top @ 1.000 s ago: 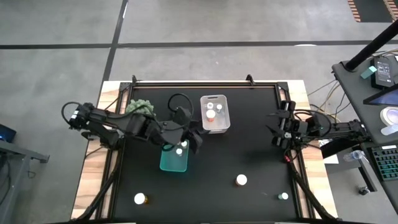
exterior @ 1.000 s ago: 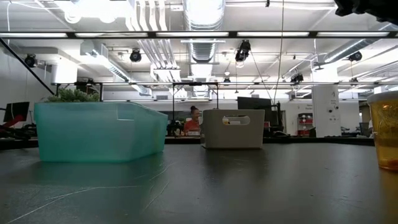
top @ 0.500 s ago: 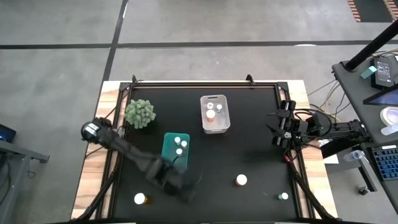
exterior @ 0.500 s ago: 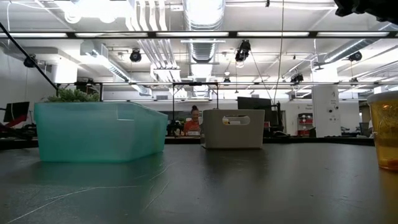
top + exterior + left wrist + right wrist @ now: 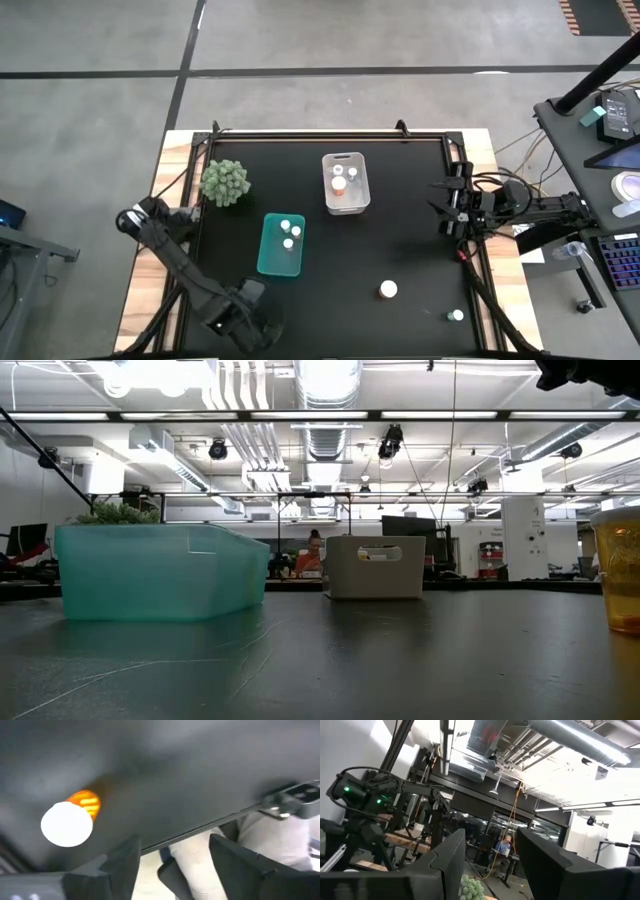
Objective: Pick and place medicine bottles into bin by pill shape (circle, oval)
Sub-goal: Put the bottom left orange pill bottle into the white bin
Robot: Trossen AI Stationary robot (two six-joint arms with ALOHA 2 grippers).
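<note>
An amber medicine bottle with a white cap (image 5: 67, 822) stands on the black table near its near left corner. In the high view my left arm hides it. My left gripper (image 5: 240, 318) hovers over that spot, open and empty (image 5: 172, 865), and the bottle lies beside one finger, not between the two. A teal bin (image 5: 281, 243) holds up to three white-capped bottles. A white bin (image 5: 345, 182) holds a few more. Two loose bottles stand near the near edge, an amber one (image 5: 388, 289) and a small one (image 5: 456, 315). My right gripper (image 5: 445, 205) waits open at the right edge.
A green bushy plant (image 5: 224, 182) stands at the far left of the table. The low view shows the teal bin (image 5: 160, 570), the white bin (image 5: 375, 567) and an amber bottle (image 5: 620, 570) at its right edge. A person sits far off in the room behind.
My left gripper has swung away from above the teal bin toward the table's near edge and left. It now stands over the amber bottle at the near left corner. The teal bin's bottles show uncovered.
</note>
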